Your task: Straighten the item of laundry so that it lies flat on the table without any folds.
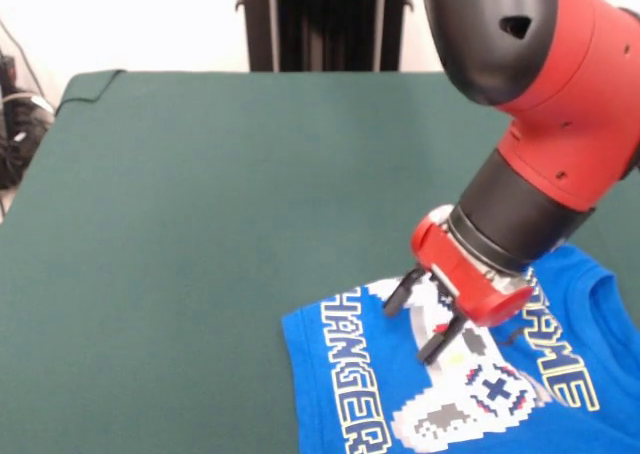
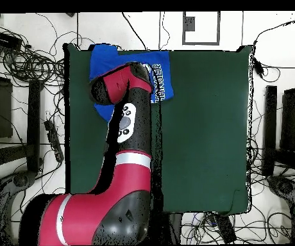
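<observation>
The bright blue T-shirt (image 1: 340, 394) lies at the table's near right corner in the front view, print side up, with the white controller print and white-and-yellow lettering showing. It runs past the picture's bottom and right edges. My gripper (image 1: 420, 316) is over the shirt's far edge, fingers (image 1: 401, 291) apart and pointing down at the print, with nothing between them. In the overhead view the shirt (image 2: 102, 64) lies at the top left corner of the dark green table (image 2: 208, 128). The arm (image 2: 127, 128) covers much of it and hides the gripper.
The black pedestal column (image 1: 325, 19) stands behind the table's far edge. The green cloth (image 1: 200, 224) stretches left and far of the shirt. Cables (image 2: 28, 57) and dark equipment (image 2: 291, 128) lie on the floor round the table.
</observation>
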